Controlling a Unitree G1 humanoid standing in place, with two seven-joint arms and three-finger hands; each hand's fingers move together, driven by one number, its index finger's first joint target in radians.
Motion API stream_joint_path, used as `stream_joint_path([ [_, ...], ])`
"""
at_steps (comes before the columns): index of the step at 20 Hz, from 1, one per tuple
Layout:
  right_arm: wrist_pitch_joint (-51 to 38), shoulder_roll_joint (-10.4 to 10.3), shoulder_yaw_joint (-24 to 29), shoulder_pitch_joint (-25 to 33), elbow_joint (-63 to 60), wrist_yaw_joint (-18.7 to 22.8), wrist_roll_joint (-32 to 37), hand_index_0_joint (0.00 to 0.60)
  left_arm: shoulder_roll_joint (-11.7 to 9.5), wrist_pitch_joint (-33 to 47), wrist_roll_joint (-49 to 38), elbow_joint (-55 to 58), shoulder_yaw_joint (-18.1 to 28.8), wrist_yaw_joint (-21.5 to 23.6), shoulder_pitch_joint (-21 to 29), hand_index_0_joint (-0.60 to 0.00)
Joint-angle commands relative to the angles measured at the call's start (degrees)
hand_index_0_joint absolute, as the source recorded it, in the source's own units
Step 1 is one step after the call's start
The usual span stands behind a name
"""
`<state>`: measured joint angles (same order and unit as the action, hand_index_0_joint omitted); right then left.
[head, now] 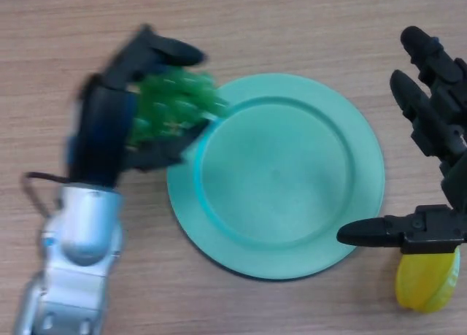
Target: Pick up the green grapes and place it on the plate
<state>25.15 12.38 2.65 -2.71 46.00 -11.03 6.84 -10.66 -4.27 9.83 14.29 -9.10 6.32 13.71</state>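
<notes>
A bunch of green grapes is held in my left hand, whose fingers and thumb curl round it from above and below. The bunch hangs at the left rim of a round green plate that lies in the middle of the wooden table. The grapes' right tip reaches just over the plate's edge. My right hand hovers at the right edge of the view beside the plate, fingers spread and straight, holding nothing.
A yellow fruit-like object lies at the bottom right, partly under my right hand's thumb. The wooden table stretches around the plate.
</notes>
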Motion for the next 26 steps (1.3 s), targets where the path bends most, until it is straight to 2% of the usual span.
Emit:
stream_joint_path([
  [1, -6.8, 0.98, 1.32, 1.64, 3.67, 0.6, 0.01, 0.0, -0.32, 1.8, -3.85, 4.07, -0.65, 3.9, 4.67, -0.6],
  [2, -7.15, 0.96, 1.35, 1.32, 3.54, 0.56, 0.0, 0.0, -0.29, 0.85, -5.05, 4.22, -1.37, 3.56, 4.77, -0.6],
  [4, -7.42, 1.14, 1.6, 1.24, 3.35, 0.31, -0.24, 0.0, -0.24, -2.86, -15.83, 4.73, -2.36, 2.64, 6.09, -0.6],
  [6, -7.45, 1.22, 2.12, 0.89, 3.43, -0.21, -0.3, 0.0, -0.23, -1.08, -14.03, 3.08, -3.12, 2.55, 7.13, -0.6],
  [8, -7.77, 1.16, 2.16, 0.77, 3.32, -0.24, -0.48, 0.0, -0.23, 0.16, -13.42, 2.28, -3.42, 2.49, 7.2, -0.402],
  [9, -7.98, 1.13, 2.18, 0.79, 3.19, -0.15, -0.63, 0.0, -0.23, -0.18, -13.01, 1.94, -3.87, 1.92, 6.81, -0.252],
  [10, -8.18, 1.12, 2.11, 0.88, 3.0, -0.08, -0.89, 0.0, -0.23, -1.19, -12.76, 1.9, -4.31, 1.12, 6.24, -0.151],
  [11, -8.41, 1.21, 2.17, 1.4, 2.84, 0.0, -1.31, 0.0, -0.23, -5.45, -12.06, 2.46, -5.23, -1.46, 5.16, -0.008],
  [13, -9.6, 1.24, 1.88, 1.58, 1.9, 0.1, -2.41, 0.0, -0.23, -7.81, -11.69, 3.15, -5.06, -3.67, 5.06, 0.0],
  [16, -9.95, 1.1, 1.44, 1.26, 1.76, 0.07, -3.13, 0.0, -0.23, -8.78, -11.38, 4.35, -4.57, -4.56, 4.35, 0.0],
  [19, -8.69, 1.2, 1.39, 2.11, 2.18, 0.33, -3.01, 0.0, -0.23, -11.74, -9.97, 8.46, -1.67, -5.77, 3.9, 0.0],
  [23, -8.27, 1.04, 0.56, 2.35, 2.52, 0.45, -3.7, 0.0, -0.23, -7.36, -5.25, 13.61, 3.61, -7.78, 0.54, 0.0],
  [26, -8.35, 0.8, -0.1, 2.89, 2.01, 1.17, -2.87, 0.0, -0.57, -3.93, -1.66, 15.48, 7.11, -7.42, -1.39, 0.0],
])
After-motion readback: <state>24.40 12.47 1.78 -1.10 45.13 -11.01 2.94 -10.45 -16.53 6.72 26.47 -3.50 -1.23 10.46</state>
